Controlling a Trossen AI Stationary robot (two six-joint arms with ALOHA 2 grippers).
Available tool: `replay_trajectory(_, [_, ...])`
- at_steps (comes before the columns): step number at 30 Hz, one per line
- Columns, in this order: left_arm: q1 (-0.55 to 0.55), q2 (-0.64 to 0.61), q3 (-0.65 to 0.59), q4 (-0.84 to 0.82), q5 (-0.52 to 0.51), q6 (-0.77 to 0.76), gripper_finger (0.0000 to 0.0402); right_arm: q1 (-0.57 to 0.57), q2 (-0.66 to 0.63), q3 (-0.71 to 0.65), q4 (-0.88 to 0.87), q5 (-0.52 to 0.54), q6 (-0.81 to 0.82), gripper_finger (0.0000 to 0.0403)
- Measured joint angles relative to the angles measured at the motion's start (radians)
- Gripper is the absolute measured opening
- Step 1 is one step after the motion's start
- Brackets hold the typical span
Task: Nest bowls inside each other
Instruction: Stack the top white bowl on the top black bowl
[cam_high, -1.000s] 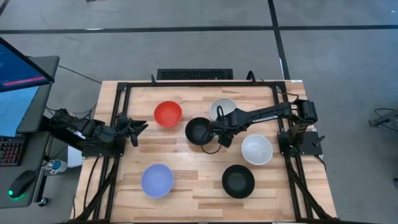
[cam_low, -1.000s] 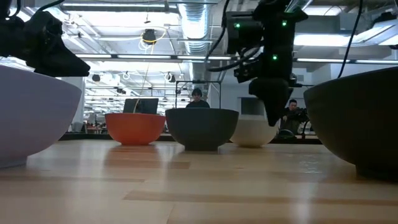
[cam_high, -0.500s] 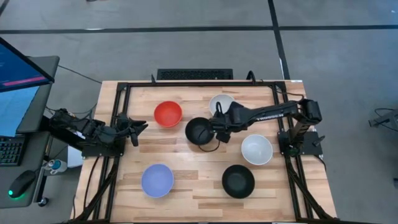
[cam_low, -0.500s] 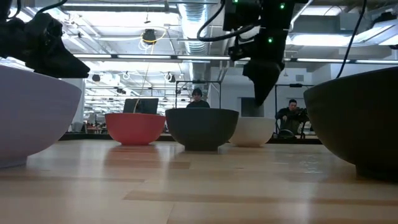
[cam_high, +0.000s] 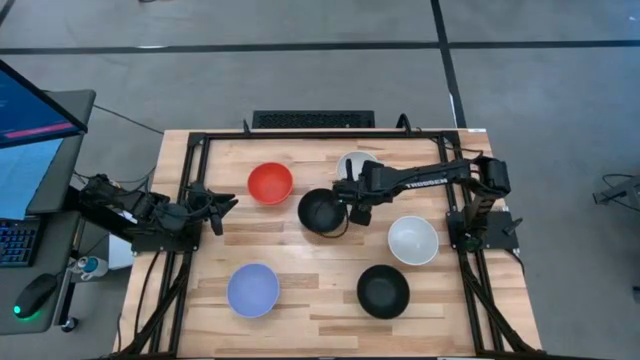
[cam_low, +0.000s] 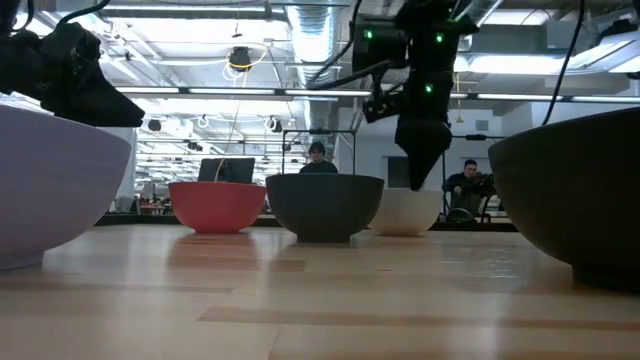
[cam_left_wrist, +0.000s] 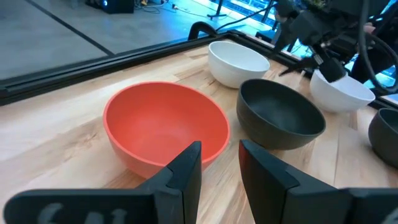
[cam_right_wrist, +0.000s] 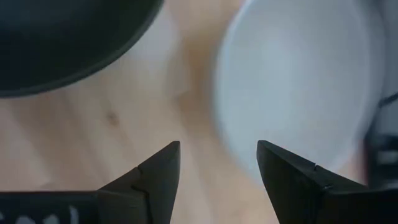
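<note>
Six bowls stand upright on the wooden table: red (cam_high: 270, 183), black (cam_high: 321, 211), a far white one (cam_high: 352, 163) partly under my right arm, a second white one (cam_high: 413, 240), a near black one (cam_high: 383, 291) and light blue (cam_high: 253, 290). My right gripper (cam_high: 356, 199) is open and empty, pointing down above the gap between the middle black bowl (cam_right_wrist: 62, 37) and the far white bowl (cam_right_wrist: 298, 81). In the low view it (cam_low: 415, 175) hangs above that white bowl (cam_low: 407, 212). My left gripper (cam_high: 222, 206) waits open at the table's left edge, facing the red bowl (cam_left_wrist: 165, 127).
A black frame rail (cam_high: 320, 135) runs round the table's far and side edges. Bare wood lies between the bowls in the table's middle and along the near edge. A monitor and keyboard (cam_high: 20, 150) stand off the table at the left. People sit in the room beyond (cam_low: 316, 155).
My right gripper has moved from the right side of the middle black bowl toward the table's far edge, rising a little, and now hangs by the far white bowl. That bowl has shifted slightly toward the far edge; the other bowls have stayed where they were.
</note>
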Motion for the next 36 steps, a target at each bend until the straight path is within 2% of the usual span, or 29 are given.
replay_trajectory(3, [0.0, 0.0, 0.0, 0.0, -0.006, 0.0, 0.0098, -0.003, 0.001, -0.029, 0.022, -0.046, 0.029, 0.0237])
replay_trajectory(10, [0.0, 0.0, 0.0, 0.0, -0.007, 0.0, 0.0098, -0.005, 0.0, -0.045, 0.081, -0.014, 0.018, 0.0237])
replay_trajectory(18, [0.0, 0.0, -0.001, 0.0, -0.008, -0.002, 0.0098, -0.03, 0.0, -0.144, 0.199, 0.009, 0.018, 0.0237])
replay_trajectory(26, [0.0, 0.0, -0.001, 0.0, -0.008, -0.011, 0.0098, -0.039, -0.008, -0.127, 0.166, 0.184, 0.051, 0.0237])
replay_trajectory(36, [0.0, 0.0, -0.001, -0.001, -0.008, -0.018, 0.0098, -0.038, -0.008, -0.123, 0.18, 0.183, 0.002, 0.0237])
